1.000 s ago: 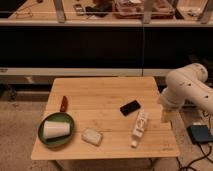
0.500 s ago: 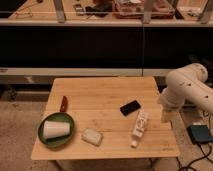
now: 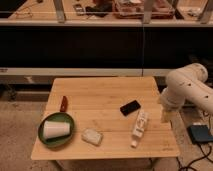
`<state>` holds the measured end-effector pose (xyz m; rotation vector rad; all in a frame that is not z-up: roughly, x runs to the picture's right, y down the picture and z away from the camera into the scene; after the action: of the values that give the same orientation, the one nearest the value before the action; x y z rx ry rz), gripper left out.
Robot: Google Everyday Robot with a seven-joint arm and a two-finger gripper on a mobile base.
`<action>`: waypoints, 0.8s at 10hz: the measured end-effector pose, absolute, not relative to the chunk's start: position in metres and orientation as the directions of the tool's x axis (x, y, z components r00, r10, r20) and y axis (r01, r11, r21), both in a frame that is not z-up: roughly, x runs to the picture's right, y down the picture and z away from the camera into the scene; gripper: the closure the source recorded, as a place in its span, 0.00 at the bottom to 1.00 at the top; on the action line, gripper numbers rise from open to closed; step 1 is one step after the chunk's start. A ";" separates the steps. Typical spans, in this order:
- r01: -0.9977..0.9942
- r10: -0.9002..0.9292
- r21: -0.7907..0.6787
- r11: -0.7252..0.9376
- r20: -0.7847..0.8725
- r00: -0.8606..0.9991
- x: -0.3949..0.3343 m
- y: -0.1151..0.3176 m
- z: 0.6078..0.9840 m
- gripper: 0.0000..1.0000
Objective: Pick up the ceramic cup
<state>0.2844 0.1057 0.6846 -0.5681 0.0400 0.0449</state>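
— What takes up the most room?

— The wooden table (image 3: 100, 92), and beside its right edge the robot's white arm (image 3: 187, 90).

— And the gripper?

— The gripper (image 3: 164, 116) hangs at the end of that arm, just off the table's right edge, well apart from the cup. It holds nothing that I can see; whether it is wide or narrow I cannot tell.

— Where is the cup?

— The ceramic cup (image 3: 55, 130) lies on its side in the green pan (image 3: 56, 143) at the front left corner of the table.

— The rest?

— A long white bottle (image 3: 140, 127) lies near the front right; its label is too blurred to read. Just behind it is a flat black slab (image 3: 130, 107). A whitish block (image 3: 92, 136) sits just right of the pan, and the pan's red-brown handle points to the back.
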 end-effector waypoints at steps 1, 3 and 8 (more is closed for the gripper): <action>-0.054 0.031 -0.537 0.842 -0.050 0.998 0.284 0.106 0.685 0.35; -0.054 0.032 -0.537 0.842 -0.050 0.998 0.284 0.105 0.685 0.35; 0.139 -0.040 -0.455 0.880 0.220 0.975 0.118 0.064 0.667 0.35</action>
<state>0.1181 0.0637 0.6666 -0.4874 -0.2078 -0.0936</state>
